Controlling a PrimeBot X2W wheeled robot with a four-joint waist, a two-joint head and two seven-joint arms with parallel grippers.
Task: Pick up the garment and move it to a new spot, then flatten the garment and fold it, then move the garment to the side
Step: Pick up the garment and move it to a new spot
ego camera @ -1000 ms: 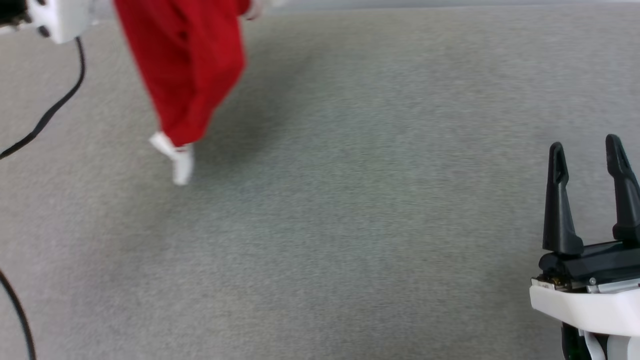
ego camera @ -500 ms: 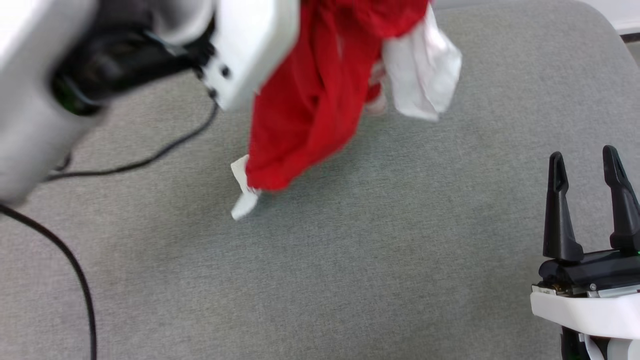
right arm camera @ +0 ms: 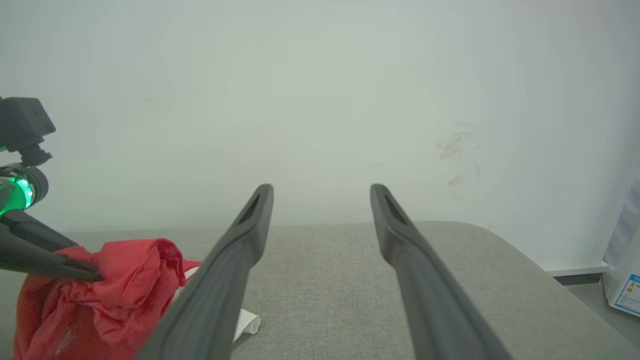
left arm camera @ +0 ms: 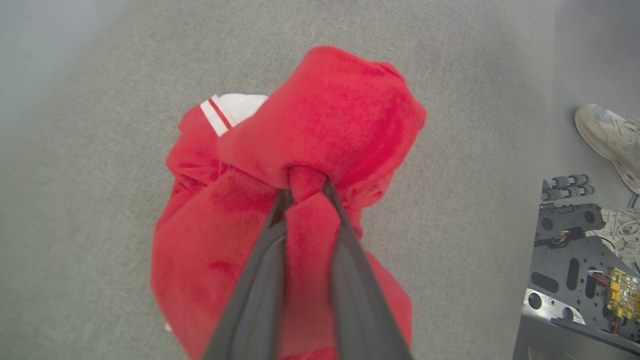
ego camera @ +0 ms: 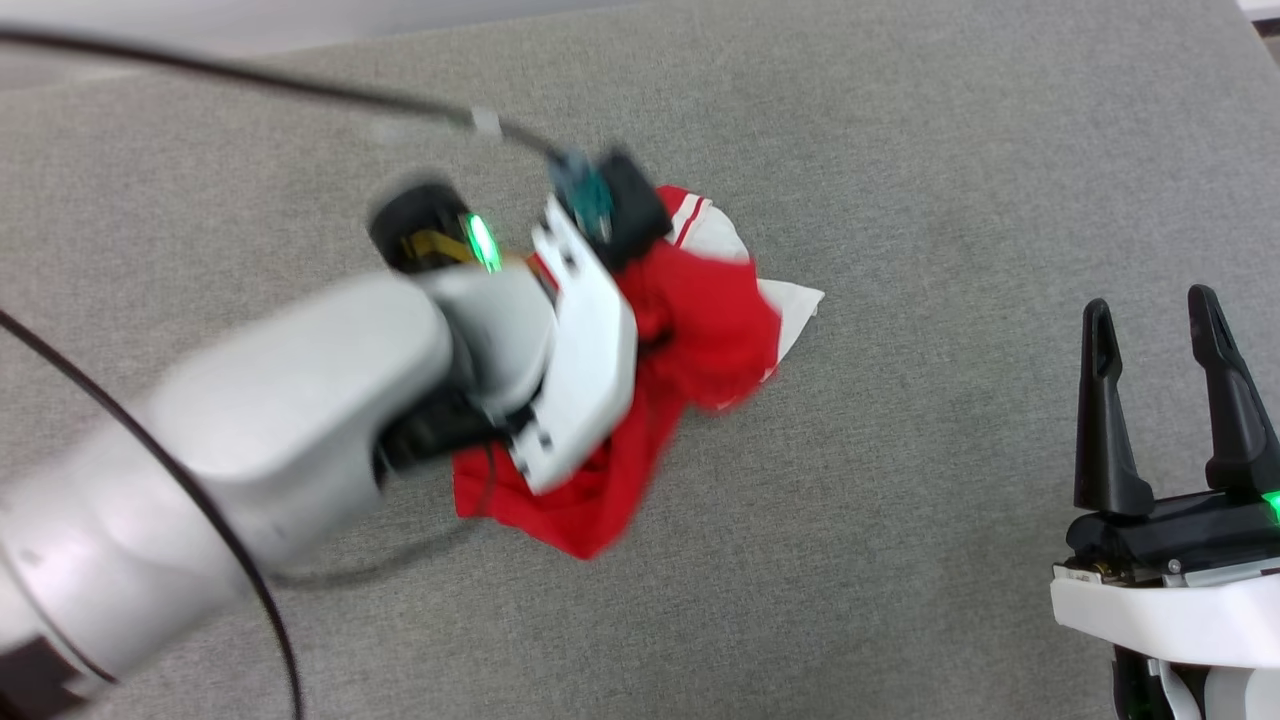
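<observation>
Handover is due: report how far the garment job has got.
Done: garment picked up, pinched in the left gripper. In hand: the move; the crumpled heap rests on the grey surface, not released. Left: flattening, folding, moving aside. The right gripper is open, empty.

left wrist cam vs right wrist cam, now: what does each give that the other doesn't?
Left wrist view: the left gripper, seen along its own jaws, shut on a pinched fold of the red jersey T-shirt with white sleeves; a person's beige shoe and a dark perforated plate with wiring at the right edge.
Right wrist view: the right gripper, jaws open, holding nothing; the pale wall; a white labelled box.
Both: the shirt, bunched over the grey fabric surface, in the left gripper's grip.
</observation>
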